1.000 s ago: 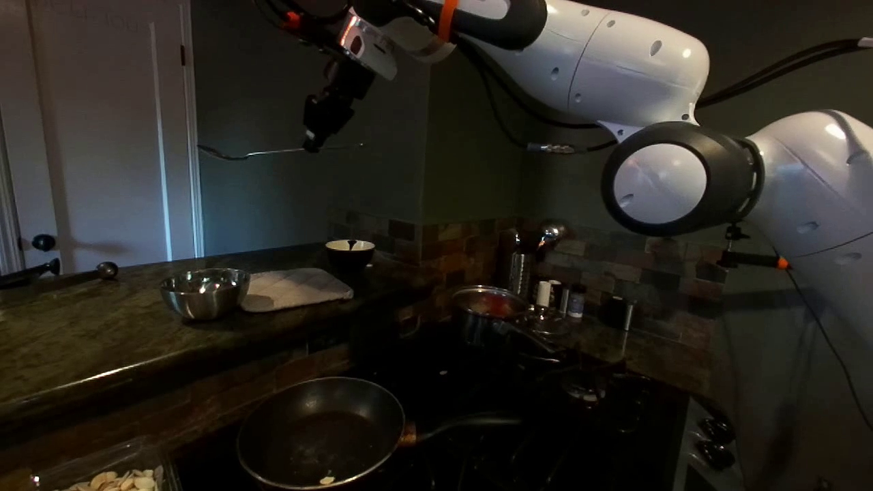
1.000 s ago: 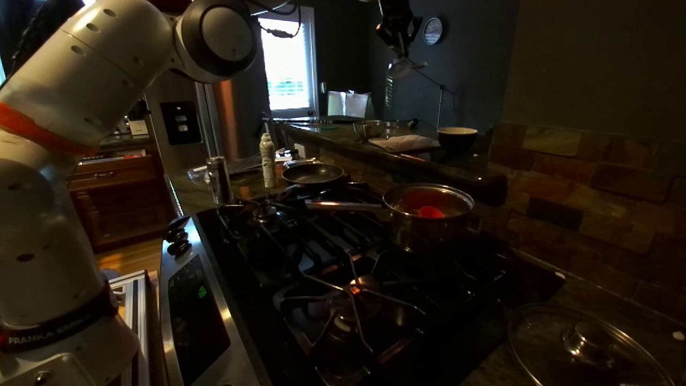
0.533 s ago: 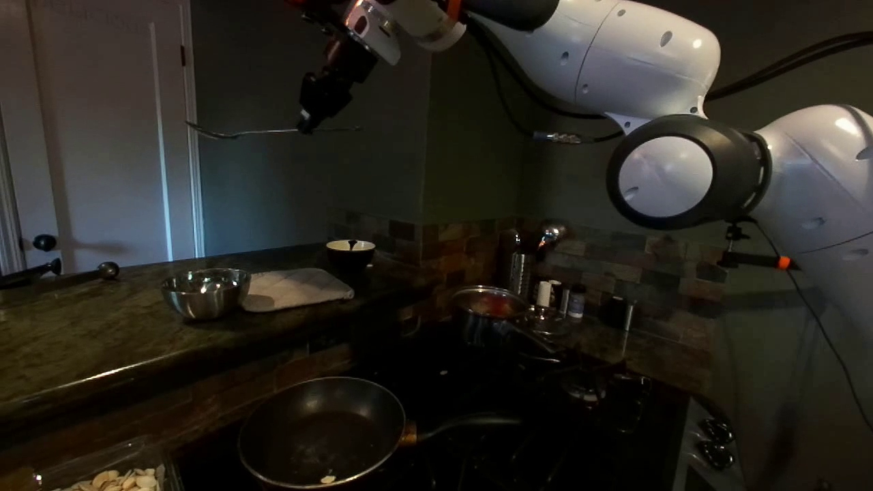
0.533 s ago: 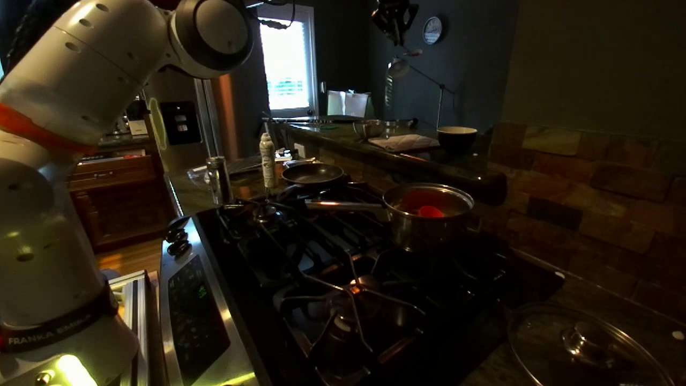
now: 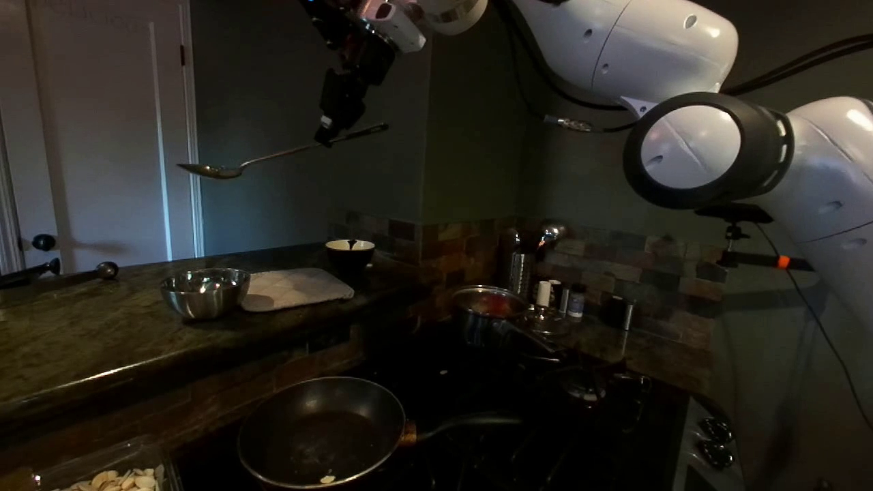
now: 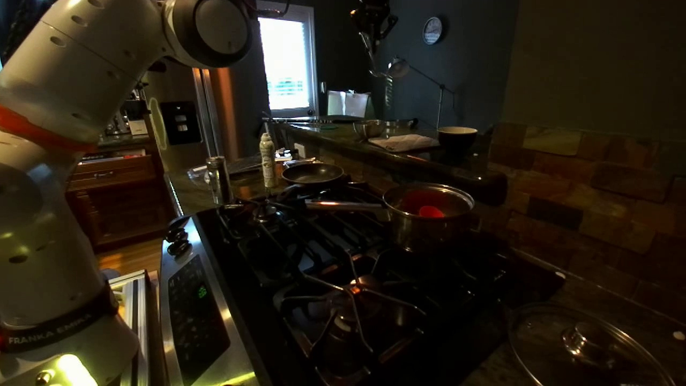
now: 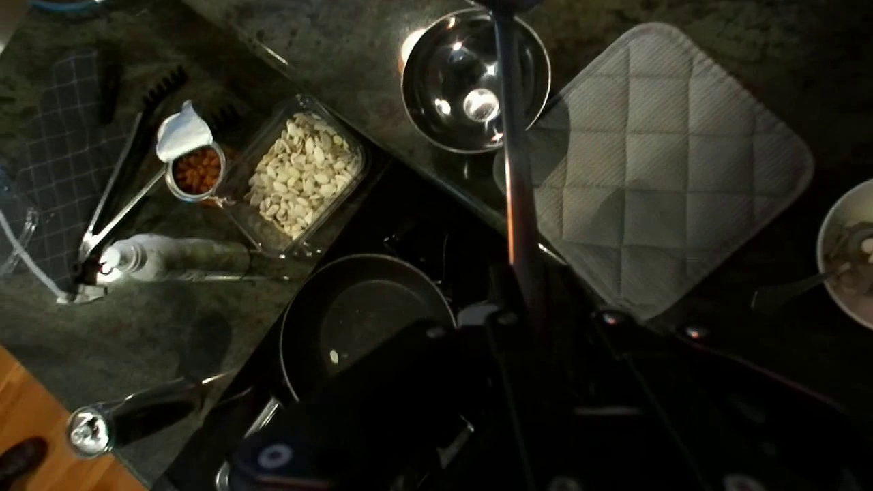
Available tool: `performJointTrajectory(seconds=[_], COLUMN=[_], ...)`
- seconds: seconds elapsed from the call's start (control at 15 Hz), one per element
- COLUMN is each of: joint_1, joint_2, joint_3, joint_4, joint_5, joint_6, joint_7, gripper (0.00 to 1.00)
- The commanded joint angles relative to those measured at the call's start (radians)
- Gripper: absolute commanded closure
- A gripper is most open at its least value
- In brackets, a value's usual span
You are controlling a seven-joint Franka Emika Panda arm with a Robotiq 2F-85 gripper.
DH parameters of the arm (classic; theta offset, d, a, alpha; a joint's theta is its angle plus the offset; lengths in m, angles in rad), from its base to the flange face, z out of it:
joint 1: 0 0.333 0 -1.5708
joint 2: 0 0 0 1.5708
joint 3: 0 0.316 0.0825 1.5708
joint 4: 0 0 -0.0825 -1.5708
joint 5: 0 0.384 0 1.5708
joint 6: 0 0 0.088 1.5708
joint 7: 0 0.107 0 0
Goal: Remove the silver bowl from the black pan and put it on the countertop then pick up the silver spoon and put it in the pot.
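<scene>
High above the silver bowl (image 5: 204,300) on the counter (image 5: 75,334), in an exterior view, the silver spoon (image 5: 273,156) pokes out leftward; up and right of that bowl, the down-tilted hand (image 5: 324,137) grips the spoon's handle; farther right, the bent arm (image 5: 689,150) reaches in.

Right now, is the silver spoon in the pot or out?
Out: in both exterior views, the tool holds the silver spoon in the air, higher than the pot and clear of it.
</scene>
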Motion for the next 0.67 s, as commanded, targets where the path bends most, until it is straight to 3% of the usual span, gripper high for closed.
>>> performJointTrajectory(seconds=[0.0, 0.4, 0.47, 0.6], joint_1=[-0.036, -0.082, -0.063, -0.073], joint_2=[-0.026, -0.029, -0.016, -0.018], joint_3=[0.033, 0.051, 0.034, 0.039], joint_4=[-0.014, -0.001, 0.001, 0.000], joint_5=[0.011, 0.024, 0.000, 0.004], joint_6=[-0.100, -0.189, -0.157, -0.163], joint_7=[0.027, -0.062, -0.029, -0.049], gripper=[0.96, 0.96, 0.84, 0.84])
